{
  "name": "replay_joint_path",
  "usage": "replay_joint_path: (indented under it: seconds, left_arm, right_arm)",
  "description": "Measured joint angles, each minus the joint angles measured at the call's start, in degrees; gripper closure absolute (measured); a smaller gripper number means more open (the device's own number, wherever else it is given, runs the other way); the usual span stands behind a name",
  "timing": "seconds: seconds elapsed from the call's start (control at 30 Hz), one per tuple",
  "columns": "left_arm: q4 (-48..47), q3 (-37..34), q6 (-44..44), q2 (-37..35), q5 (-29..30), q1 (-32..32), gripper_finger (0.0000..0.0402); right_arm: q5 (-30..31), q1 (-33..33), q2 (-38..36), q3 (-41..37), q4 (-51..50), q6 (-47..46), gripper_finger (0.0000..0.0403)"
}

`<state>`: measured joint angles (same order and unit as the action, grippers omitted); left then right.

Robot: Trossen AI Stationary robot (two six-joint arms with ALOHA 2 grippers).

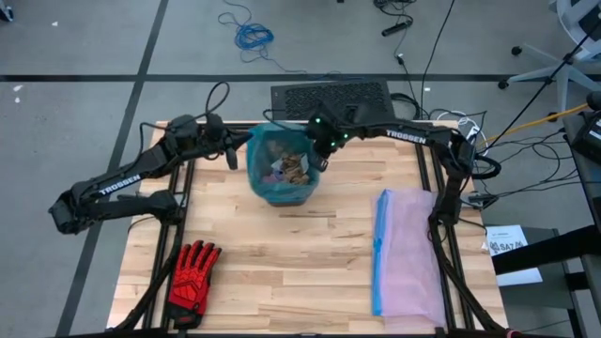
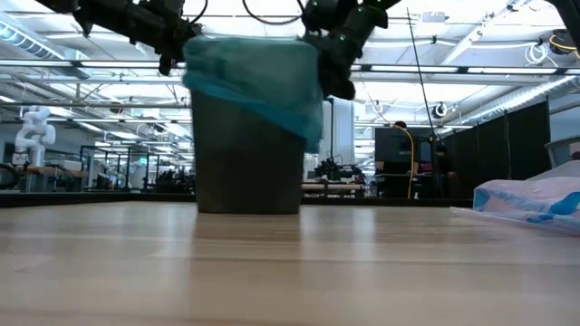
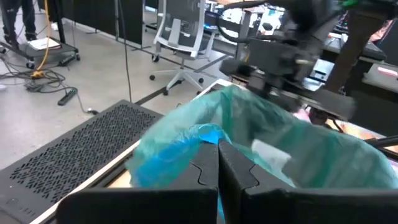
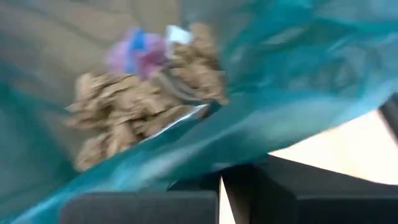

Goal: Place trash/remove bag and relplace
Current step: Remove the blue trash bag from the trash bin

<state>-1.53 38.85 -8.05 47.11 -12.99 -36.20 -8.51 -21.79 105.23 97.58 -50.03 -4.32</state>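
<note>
Teal plastic: the bag point(image 1: 282, 192) is seen lining a dark bin point(image 2: 246, 163) near the far middle of the wooden counter point(image 1: 282, 272), its rim folded over the bin's lip.

Trash point(image 1: 289, 167): tan paper lumps with a pink piece and a pale blue scrap, piled inside the bag; shown close in the right wrist view point(image 4: 134, 106).

Left arm: stretched from the counter's left edge toward the bin, elbow low, forearm angled inward. Left pincer point(image 1: 231, 150) is placed at the bag's left rim, fingers closed together; a fold of the bag's film is pinched between them in the left wrist view point(image 3: 219, 163).

Right arm: reached from the right edge across the far side, forearm nearly level. Right pincer point(image 1: 322, 150) is set at the bag's right rim, fingers closed, with teal film lying across them in the right wrist view point(image 4: 221, 180); whether the film is truly gripped cannot be told.

Lilac bag point(image 1: 408, 253): laid flat on the counter's right side, blue strip along its left edge.

Red glove point(image 1: 192, 272): laid at the near left.

Black grille point(image 1: 331, 99): just beyond the far edge.
</note>
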Motion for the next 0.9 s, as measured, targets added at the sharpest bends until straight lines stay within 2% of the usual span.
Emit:
replay_joint_path:
  seconds: [0.17, 0.23, 0.37, 0.6, 0.7, 0.9]
  left_arm:
    - [-6.2, 5.1, 2.8, 0.0, 0.0, -0.7, 0.0401]
    - [-9.1, 8.2, 4.7, 0.0, 0.0, -0.7, 0.0402]
    - [-13.9, 13.8, 7.6, 0.0, 0.0, -0.7, 0.0402]
    - [-18.3, 17.9, 10.0, 0.0, -0.6, -0.4, 0.0402]
    - [-18.7, 17.9, 10.3, 0.0, -1.8, 0.0, 0.0402]
    - [-18.7, 17.9, 11.9, 0.2, -3.2, 1.3, 0.0402]
  right_arm:
    - [-0.6, 3.2, -0.9, 0.0, 0.5, 2.7, 0.0403]
    - [1.5, 3.4, -2.5, 0.0, 0.0, 4.7, 0.0403]
    - [7.0, 1.9, -6.4, 0.0, 0.5, 8.8, 0.0403]
    - [6.7, -2.4, -11.8, 0.0, 7.3, 18.1, 0.0399]
    - [2.4, -4.0, -12.2, 0.0, 12.4, 21.1, 0.0378]
    - [-13.1, -8.1, -10.3, 0.0, 22.4, 29.7, 0.0307]
